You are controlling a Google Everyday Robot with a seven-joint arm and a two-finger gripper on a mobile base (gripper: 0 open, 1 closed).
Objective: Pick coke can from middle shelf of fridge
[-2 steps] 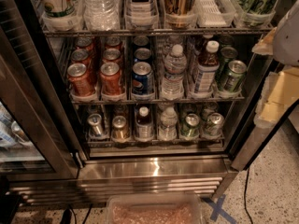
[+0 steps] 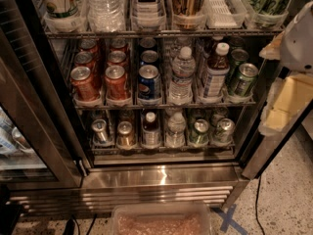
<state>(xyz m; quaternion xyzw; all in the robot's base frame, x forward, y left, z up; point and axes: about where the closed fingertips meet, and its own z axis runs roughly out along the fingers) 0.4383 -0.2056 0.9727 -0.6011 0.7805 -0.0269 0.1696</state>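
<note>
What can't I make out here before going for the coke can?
Camera view:
- gripper, at the right edge beside the fridge: cut off by the picture edge.
- rear cans behind the front coke can on the middle shelf: hidden by the front row.
- top-shelf bottles: tops cut off by the upper edge.

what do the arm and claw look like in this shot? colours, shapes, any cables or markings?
The claw is at the right edge of the view, beside the fridge. It shows pale cream-yellow, blocky, flat-faced parts. Above it is a rounded grey-white housing. No cables or markings show on either; the frame cuts off the rest of the arm.
</note>
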